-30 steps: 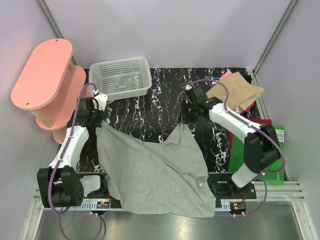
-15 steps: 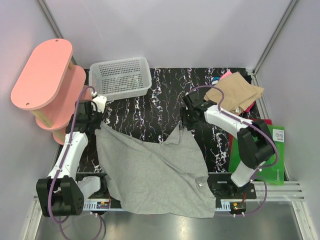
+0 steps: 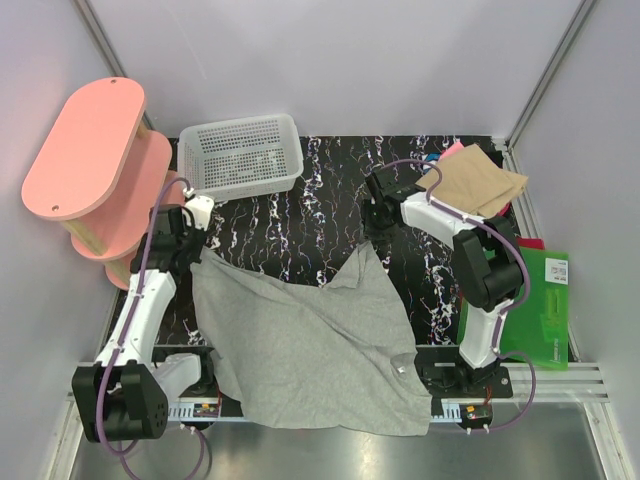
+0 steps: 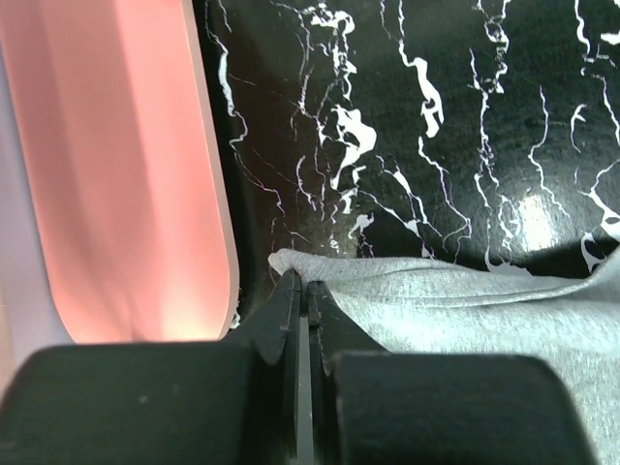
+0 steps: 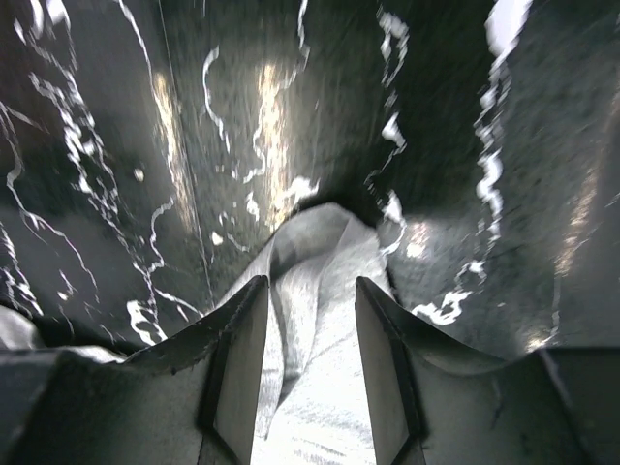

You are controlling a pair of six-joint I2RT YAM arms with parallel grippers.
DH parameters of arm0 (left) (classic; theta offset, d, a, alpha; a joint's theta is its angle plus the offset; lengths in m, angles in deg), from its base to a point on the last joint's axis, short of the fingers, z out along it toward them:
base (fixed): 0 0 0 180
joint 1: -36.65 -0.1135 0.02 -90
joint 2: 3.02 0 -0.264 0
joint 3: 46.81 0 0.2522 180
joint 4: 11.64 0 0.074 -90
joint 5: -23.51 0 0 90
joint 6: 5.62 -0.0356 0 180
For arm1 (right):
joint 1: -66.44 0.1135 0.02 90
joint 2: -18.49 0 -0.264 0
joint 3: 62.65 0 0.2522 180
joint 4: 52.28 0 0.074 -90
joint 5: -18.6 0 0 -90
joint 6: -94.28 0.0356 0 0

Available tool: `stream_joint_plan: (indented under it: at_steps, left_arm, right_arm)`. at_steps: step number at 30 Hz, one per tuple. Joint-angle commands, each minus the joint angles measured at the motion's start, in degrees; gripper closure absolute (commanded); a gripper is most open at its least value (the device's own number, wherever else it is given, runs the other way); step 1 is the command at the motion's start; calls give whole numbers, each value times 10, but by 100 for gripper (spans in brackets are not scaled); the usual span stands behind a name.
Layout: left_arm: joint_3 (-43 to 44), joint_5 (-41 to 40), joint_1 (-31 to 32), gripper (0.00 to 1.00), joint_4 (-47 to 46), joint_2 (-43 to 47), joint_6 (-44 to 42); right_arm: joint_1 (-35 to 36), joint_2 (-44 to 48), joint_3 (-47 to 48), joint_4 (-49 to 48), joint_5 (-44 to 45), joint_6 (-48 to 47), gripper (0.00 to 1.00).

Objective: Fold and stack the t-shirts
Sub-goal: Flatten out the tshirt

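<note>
left claw point(image 4: 302, 283): mine, pinched fully closed on the edge of the grey t-shirt point(image 3: 300, 340); a small rounded corner of cloth sticks out just past the tips.
right claw point(image 5: 310, 283): mine, jaws about half apart. Grey cloth shows in the gap and runs on past the tips. I can't tell if either pad touches it.
grey t-shirt: spread crumpled on the table point(image 3: 300, 210), between my 2 claws and back toward the arm bases. 1 corner is in my left claw. 1 peaked corner lies right under my right claw and points at it. The near hem hangs over the table edge.
tan t-shirt point(image 3: 475, 182): folded, just to the right of my right claw, in the far right corner of the table.
pink cloth point(image 3: 452, 150): peeks out from under the tan one, on its far side.
blue cloth point(image 3: 430, 160): small bit next to the pink, ahead-right of my right claw.
pink shelf point(image 4: 116, 165): directly left of my left claw, close, not touching.
mesh basket point(image 3: 240, 150): ahead of my left claw, slightly right, apart from it.
green board point(image 3: 540, 310): behind and right of my right claw, by that arm's base, well apart from the claw.
</note>
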Motion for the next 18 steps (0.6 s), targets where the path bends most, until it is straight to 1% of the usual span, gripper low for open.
stream_joint_plan:
  at_steps: [1, 18]
  left_arm:
    - [-8, 13, -1, 100, -16, 16, -9]
    - [-12, 21, -1, 100, -15, 26, -9]
  right_arm:
    - [-12, -7, 33, -12, 0, -10, 52]
    - [-20, -51, 51, -12, -20, -1, 54]
